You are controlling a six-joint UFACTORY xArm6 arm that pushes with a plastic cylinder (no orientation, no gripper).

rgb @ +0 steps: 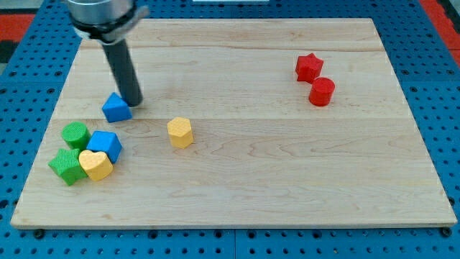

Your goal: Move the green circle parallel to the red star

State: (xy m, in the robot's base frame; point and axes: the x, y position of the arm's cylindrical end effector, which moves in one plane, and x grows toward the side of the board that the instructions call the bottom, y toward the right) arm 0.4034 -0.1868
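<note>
The green circle (75,134) sits near the view's left edge, at the top of a cluster of blocks. The red star (309,67) lies at the view's upper right. My tip (134,103) is on the board at the upper left, touching the right side of a blue triangular block (116,108). The tip is above and to the right of the green circle, with the blue triangle between them.
A red cylinder (322,91) sits just below and right of the red star. A yellow hexagon (180,132) lies left of centre. The cluster also holds a blue cube (106,145), a green block (66,165) and a yellow heart (95,165).
</note>
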